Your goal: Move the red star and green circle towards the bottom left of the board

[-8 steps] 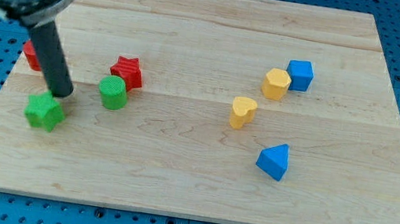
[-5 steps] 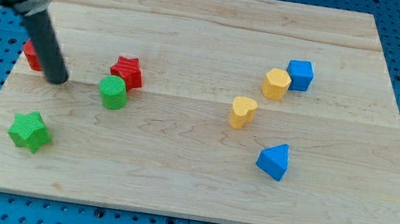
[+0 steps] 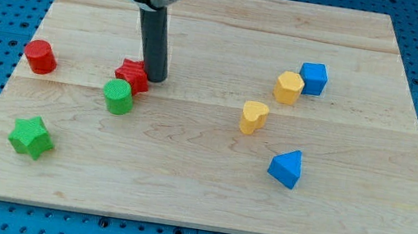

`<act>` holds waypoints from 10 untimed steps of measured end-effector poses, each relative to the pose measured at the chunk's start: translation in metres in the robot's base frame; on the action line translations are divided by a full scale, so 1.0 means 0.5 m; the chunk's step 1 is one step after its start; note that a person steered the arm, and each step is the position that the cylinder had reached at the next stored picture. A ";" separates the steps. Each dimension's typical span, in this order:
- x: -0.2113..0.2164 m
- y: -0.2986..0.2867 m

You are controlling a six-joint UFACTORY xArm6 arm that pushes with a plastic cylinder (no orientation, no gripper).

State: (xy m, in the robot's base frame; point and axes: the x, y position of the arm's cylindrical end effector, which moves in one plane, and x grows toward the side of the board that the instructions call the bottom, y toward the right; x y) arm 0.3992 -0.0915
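Pressing tip: you see my tip (image 3: 155, 78) touching the red star block's (image 3: 132, 76) right side; nothing is grasped.
Green circle block (image 3: 118, 96): left-centre of wooden board (image 3: 183, 180), touching star's lower left.

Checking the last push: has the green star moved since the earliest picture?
Yes. The green star moved toward the view's bottom left, farther from the green circle.

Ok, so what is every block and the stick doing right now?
My tip: down on the wooden board, at the red star's right edge.
Red star block: beside the green circle.
Green circle block: upright.
Red cylinder block: upright, alone.
Green star block: alone, lower left.
Yellow hexagon block: against blue cube block.
Yellow heart block: alone.
Blue triangle block: alone.
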 end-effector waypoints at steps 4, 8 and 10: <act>0.060 -0.085; 0.074 -0.203; 0.064 -0.104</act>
State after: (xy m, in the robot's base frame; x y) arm 0.4314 -0.1435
